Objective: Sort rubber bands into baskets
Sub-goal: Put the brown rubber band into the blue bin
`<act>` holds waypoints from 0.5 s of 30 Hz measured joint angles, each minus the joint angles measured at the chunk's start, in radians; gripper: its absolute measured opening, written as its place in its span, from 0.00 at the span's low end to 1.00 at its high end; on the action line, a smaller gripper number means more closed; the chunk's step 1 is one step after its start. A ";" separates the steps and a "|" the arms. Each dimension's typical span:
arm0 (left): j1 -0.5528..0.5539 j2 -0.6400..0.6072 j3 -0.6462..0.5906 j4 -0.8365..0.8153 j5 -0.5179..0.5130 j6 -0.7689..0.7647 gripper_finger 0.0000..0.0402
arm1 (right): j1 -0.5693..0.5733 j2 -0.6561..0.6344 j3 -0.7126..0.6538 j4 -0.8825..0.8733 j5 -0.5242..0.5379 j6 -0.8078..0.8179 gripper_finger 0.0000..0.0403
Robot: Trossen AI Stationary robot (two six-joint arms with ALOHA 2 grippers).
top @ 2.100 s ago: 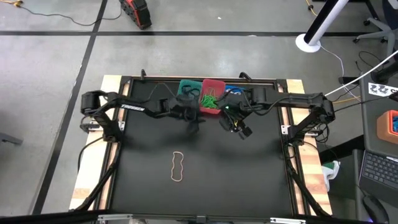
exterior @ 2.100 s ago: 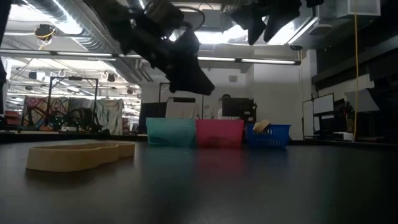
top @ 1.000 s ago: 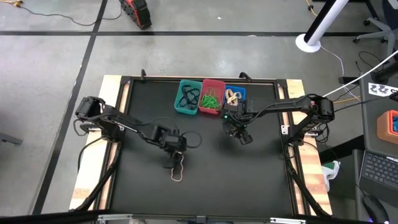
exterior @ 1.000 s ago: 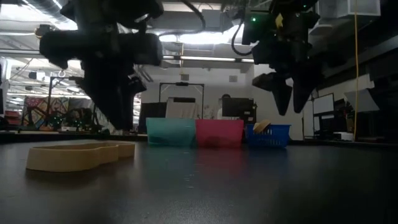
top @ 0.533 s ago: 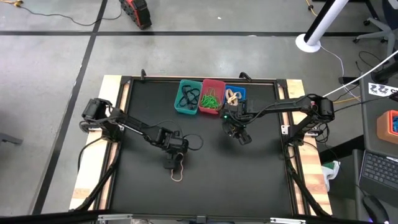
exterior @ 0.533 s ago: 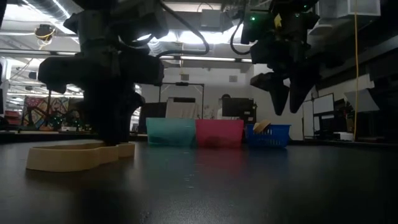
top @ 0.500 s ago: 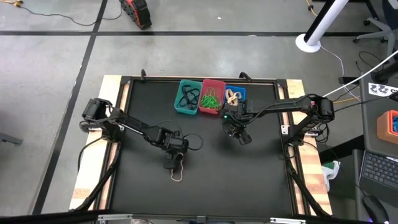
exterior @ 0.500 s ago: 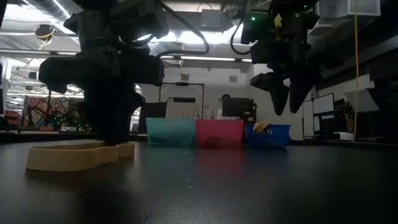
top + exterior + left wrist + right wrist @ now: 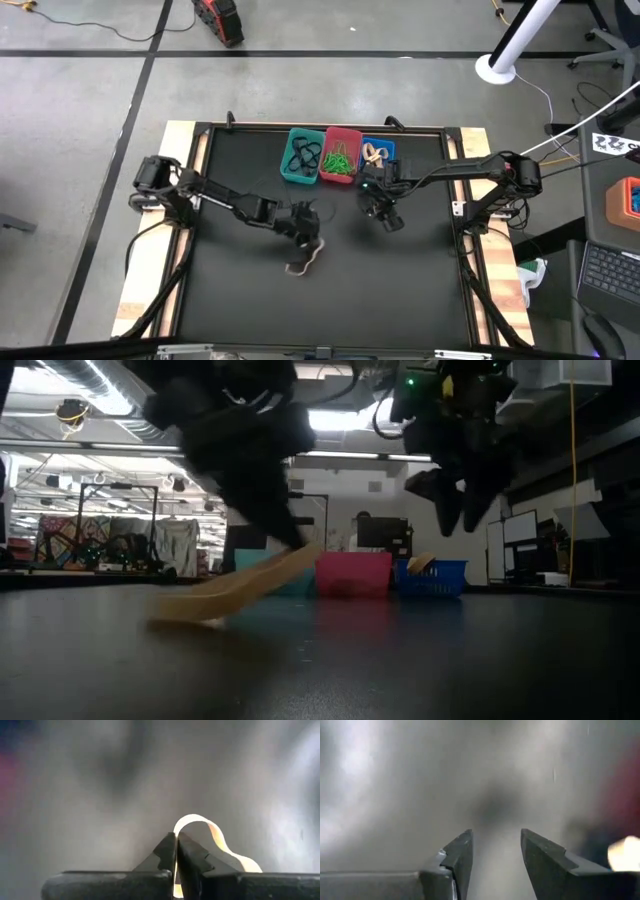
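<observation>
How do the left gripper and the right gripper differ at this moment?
The left gripper is shut on a tan rubber band, while the right gripper is open and holds nothing. The left gripper is over the middle of the black table, with the band's far end trailing on it; the right gripper hangs nearer the baskets. Both are dark two-finger grippers raised above the table.

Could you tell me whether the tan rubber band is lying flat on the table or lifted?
Partly lifted: the left gripper pinches the tan rubber band; its far end touches the table.
</observation>
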 joint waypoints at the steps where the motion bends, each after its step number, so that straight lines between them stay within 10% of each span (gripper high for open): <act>1: 0.011 0.000 0.000 0.034 -0.001 0.010 0.02 | 0.000 0.000 0.000 0.024 -0.022 0.006 0.41; 15: 0.106 -0.001 0.000 0.339 -0.025 0.077 0.01 | 0.000 0.006 0.000 0.289 -0.207 0.182 0.41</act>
